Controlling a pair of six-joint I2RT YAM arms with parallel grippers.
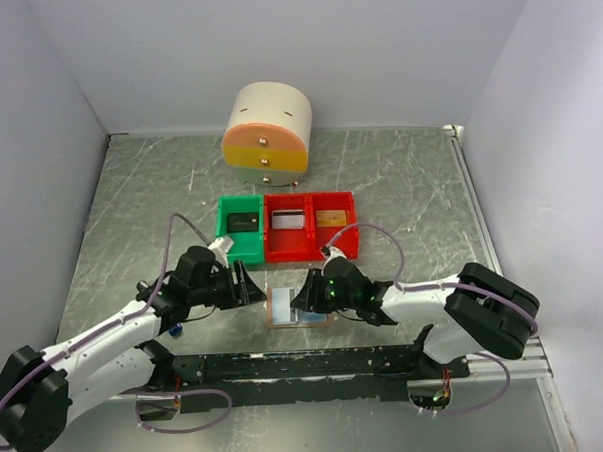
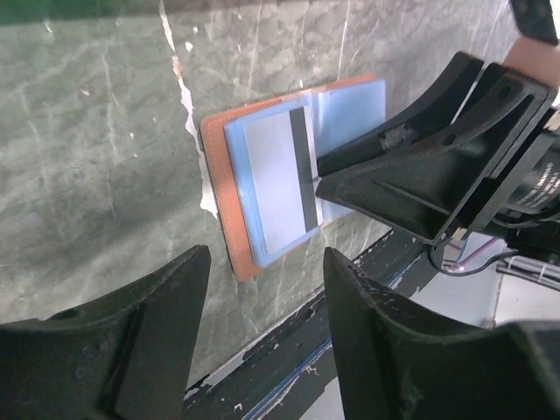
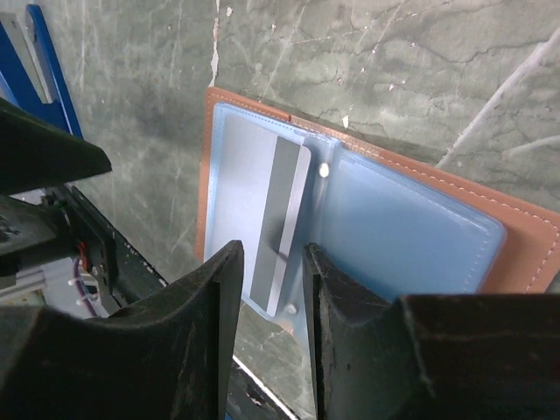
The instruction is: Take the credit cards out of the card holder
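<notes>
Right wrist view: card holder [image 3: 525, 236] lies open on the worktop [image 3: 394, 52] just ahead of your right hand [image 3: 271, 289], a credit card [image 3: 262, 210] with a dark stripe in its clear pocket.
Right hand: fingers narrowly parted, over the card's near edge, pinching nothing yet as far as I can tell.
Left hand [image 2: 262, 289]: spread, empty, short of the holder's edge.
Tip: pin the tan cover with your left hand, then nip only the card's exposed end and slide it along the pocket; lifting would drag the holder.
Risk: pocket film caught together with the card.
</notes>
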